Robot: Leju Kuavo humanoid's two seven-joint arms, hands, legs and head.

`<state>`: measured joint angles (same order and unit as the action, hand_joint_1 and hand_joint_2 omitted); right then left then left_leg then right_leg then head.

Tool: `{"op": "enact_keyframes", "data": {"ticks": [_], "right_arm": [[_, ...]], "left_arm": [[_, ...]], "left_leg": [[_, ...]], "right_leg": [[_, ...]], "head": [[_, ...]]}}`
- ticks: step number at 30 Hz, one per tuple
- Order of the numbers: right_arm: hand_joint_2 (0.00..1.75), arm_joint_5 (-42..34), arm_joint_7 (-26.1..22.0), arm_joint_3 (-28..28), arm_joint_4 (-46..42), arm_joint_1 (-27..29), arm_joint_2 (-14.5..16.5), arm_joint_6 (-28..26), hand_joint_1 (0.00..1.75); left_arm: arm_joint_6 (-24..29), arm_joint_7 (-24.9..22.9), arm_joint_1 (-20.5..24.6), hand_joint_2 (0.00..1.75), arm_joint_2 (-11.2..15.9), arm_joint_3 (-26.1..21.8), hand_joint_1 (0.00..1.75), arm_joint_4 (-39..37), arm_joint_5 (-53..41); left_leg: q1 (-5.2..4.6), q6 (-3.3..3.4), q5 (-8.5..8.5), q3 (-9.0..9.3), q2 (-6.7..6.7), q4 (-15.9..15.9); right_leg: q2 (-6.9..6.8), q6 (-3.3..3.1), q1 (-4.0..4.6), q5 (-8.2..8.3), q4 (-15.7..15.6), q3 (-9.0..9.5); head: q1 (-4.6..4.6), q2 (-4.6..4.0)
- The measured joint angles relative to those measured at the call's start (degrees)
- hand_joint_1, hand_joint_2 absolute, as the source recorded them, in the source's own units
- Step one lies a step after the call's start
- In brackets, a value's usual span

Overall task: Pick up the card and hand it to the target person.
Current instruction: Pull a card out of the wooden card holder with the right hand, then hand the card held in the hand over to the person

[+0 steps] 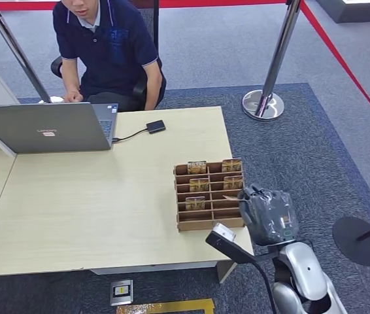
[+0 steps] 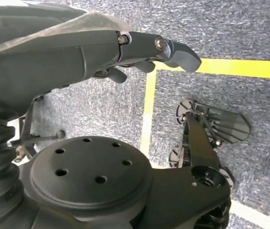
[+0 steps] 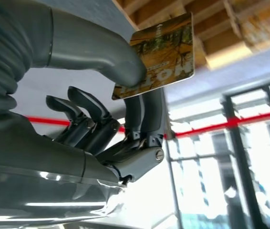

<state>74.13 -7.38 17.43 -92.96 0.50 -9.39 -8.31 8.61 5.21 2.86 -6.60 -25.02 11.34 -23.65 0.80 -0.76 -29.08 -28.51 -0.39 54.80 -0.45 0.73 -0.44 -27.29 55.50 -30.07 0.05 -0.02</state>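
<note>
- We see the card [image 3: 155, 59], printed in yellow and brown, pinched between the thick grey thumb [image 3: 101, 50] and the dark fingers [image 3: 144, 112] of our right hand [image 3: 104, 129]; the other fingers curl in beside them
- In the head view our right hand [image 1: 269, 216], under a clear plastic cover, sits just at the right edge of the wooden card rack [image 1: 209, 194], and a thin edge of the card [image 1: 231, 197] pokes out toward the rack
- The rack stands near the right front corner of the pale tabletop [image 1: 99, 209]; several more cards [image 1: 197, 167] stand upright in its slots
- Our left hand [image 2: 133, 52] hangs over grey carpet marked with yellow tape [image 2: 148, 105]; it holds nothing, and we cannot tell how far its fingers are spread
- At the far left of the tabletop an open grey laptop [image 1: 45, 127] stands, with a cable running to a small black box [image 1: 155, 126] lying flat
- A person in a dark blue polo shirt [image 1: 106, 39] sits behind the laptop, one hand [image 1: 72, 97] at its far side
- Beyond the tabletop, a chrome post [image 1: 272, 65] with red tape [image 1: 340, 62] stands on the carpet
</note>
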Motion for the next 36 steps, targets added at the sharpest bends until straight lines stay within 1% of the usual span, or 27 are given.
{"op": "enact_keyframes", "data": {"ticks": [4, 7, 9, 11, 15, 19, 23, 26, 29, 36], "right_arm": [[1.75, -0.4, -2.0, 0.6, -5.3, -1.8, -0.9, -0.2, 1.75], [1.75, -0.9, -2.2, 2.7, -5.2, -6.4, -0.2, -1.3, 1.75], [1.75, -1.8, -1.8, 4.8, -2.8, -11.0, 1.5, -2.1, 1.75], [1.75, -2.8, -1.2, 7.1, 0.8, -15.9, 3.9, -2.5, 1.75], [1.75, -3.4, 0.8, 10.6, 9.9, -25.0, 10.1, -2.7, 1.75], [1.75, -2.6, 2.6, 12.1, 19.1, -32.7, 16.4, -3.1, 1.75], [1.75, -1.9, 3.6, 12.3, 26.8, -38.2, 20.7, -3.4, 1.75], [1.75, -1.9, 3.9, 12.4, 32.1, -41.4, 22.9, -4.1, 1.75], [1.75, -2.1, 4.0, 12.3, 37.3, -43.9, 24.4, -5.0, 1.75], [1.75, -2.7, 4.0, 12.2, 48.0, -47.5, 27.0, -6.2, 1.75]], "left_arm": [[-0.1, 0.0, 0.1, 1.75, -0.4, -0.4, 0.0, 0.0, -0.7], [-0.3, 0.0, 0.3, 1.75, -0.9, -0.4, 0.0, 0.0, -1.7], [-0.5, -0.1, 0.5, 1.75, -1.2, -0.4, 0.0, 0.0, -2.3], [-0.6, -0.1, 0.8, 1.75, -1.5, -0.5, 0.0, 0.0, -2.9], [-0.8, 0.1, 1.1, 1.75, -1.8, -0.5, 0.0, 0.0, -4.5], [-1.0, 0.0, 1.2, 1.75, -1.9, -0.5, 0.0, 0.0, -5.8], [-1.2, -0.8, 1.2, 1.75, -1.9, -0.5, 0.0, 0.0, -6.7], [-1.4, -1.1, 1.2, 1.75, -2.0, -0.5, 0.0, 0.0, -7.2], [-1.4, -1.3, 1.2, 1.75, -2.0, -0.5, 0.0, 0.0, -7.4], [-1.6, -1.4, 1.1, 1.75, -2.0, -0.5, 0.0, 0.0, -8.1]], "left_leg": [[0.0, -0.01, 0.01, 0.0, 0.0, 0.0], [0.0, -0.05, 0.06, 0.0, 0.02, 0.0], [0.01, -0.08, 0.14, 0.0, 0.04, 0.0], [0.02, -0.09, 0.22, 0.0, 0.04, 0.0], [0.03, -0.16, 0.32, -0.04, 0.05, 0.0], [0.05, -0.23, 0.37, -0.05, 0.02, 0.0], [0.05, -0.23, 0.37, -0.07, 0.02, 0.0], [0.05, -0.23, 0.37, -0.08, 0.02, 0.0], [0.04, -0.23, 0.37, -0.08, 0.02, 0.0], [0.05, -0.23, 0.37, -0.08, 0.02, 0.0]], "right_leg": [[0.0, -0.01, 0.0, 0.01, 0.0, 0.02], [0.0, -0.03, 0.0, 0.06, 0.1, 0.03], [0.0, -0.08, 0.01, 0.11, 0.1, 0.01], [0.0, -0.12, 0.01, 0.15, 0.1, -0.01], [0.0, -0.17, 0.02, 0.19, 0.3, -0.12], [0.0, -0.18, 0.03, 0.19, 0.3, -0.16], [0.0, -0.19, 0.03, 0.18, 0.3, -0.17], [0.0, -0.18, 0.03, 0.19, 0.3, -0.17], [0.0, -0.18, 0.03, 0.19, 0.3, -0.17], [0.0, -0.18, 0.03, 0.19, 0.3, -0.17]], "head": [[0.0, 0.0], [0.0, -0.01], [-0.01, -0.01], [0.0, -0.01], [0.0, 0.0], [-0.01, -0.01], [-0.01, -0.01], [0.0, 0.0], [-0.01, -0.01], [-0.01, 0.01]]}}
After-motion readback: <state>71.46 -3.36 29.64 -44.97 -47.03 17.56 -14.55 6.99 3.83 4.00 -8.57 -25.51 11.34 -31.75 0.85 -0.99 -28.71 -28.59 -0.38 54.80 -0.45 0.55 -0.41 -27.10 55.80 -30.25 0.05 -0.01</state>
